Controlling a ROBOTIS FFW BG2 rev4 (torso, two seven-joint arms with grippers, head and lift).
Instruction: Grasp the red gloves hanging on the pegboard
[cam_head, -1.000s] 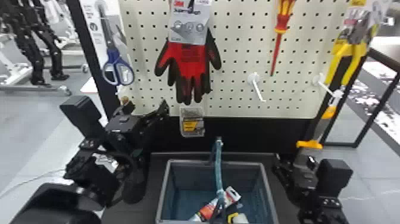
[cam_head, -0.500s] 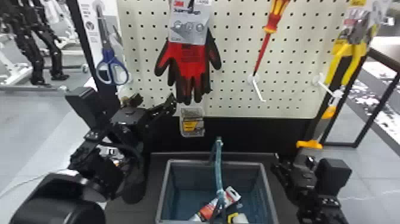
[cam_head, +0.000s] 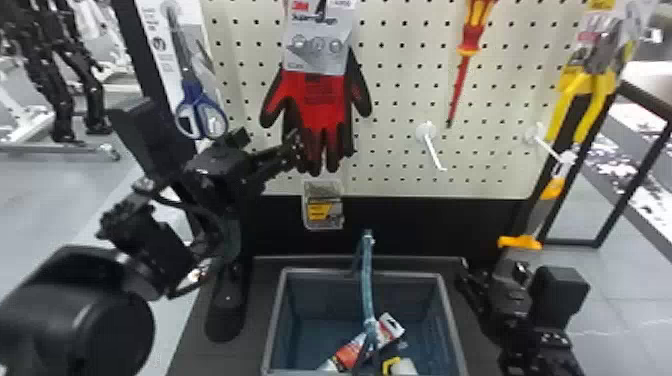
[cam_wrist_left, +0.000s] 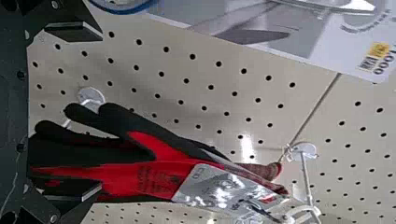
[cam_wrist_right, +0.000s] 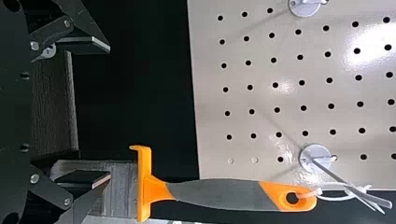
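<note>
Slippage is the likeliest trouble: the left tool (cam_head: 296, 146) has its two flat fingers spread apart at the very tips of the red gloves (cam_head: 317, 110), and in the left wrist view only the dark fingertip ends lie between them, so closing here would probably pinch a thin, floppy edge that could pull free. Whether the pads already touch the fabric cannot be told. The gloves hang loose, so a nudge may swing them away, and pressing in too far could drive the tool into the pegboard (cam_head: 400, 75). A pull angled downward rather than outward might snag or tear the header card on its peg. The scissors (cam_head: 200, 107) just beside and the small packet (cam_head: 322, 205) below could also be knocked. The gloves hang high on the pegboard, flat against it, long axis vertical, cuff and card uppermost, fingers pointing down. The right tool (cam_wrist_right: 86, 111) sits low by the basket (cam_head: 280, 310), fingers apart and holding nothing.
</note>
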